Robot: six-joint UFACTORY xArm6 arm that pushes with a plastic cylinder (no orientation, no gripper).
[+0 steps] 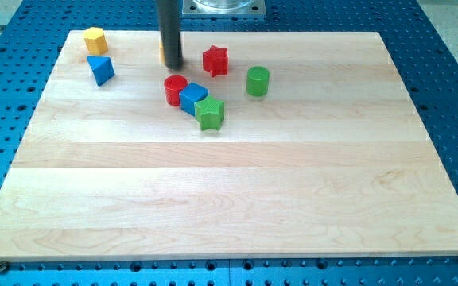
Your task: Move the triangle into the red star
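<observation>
tip between triangle and red star, well apart from triangle | no claw on rig, nothing grasped | blue triangle bench top-left, below yellow block | red star rightward | likely light, rigid, may pivot; push left face

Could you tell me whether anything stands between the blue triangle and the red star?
Yes: my tip stands on that line, close to the red star, with a yellow block half hidden behind the rod. The blue triangle lies toward the view's left.
</observation>
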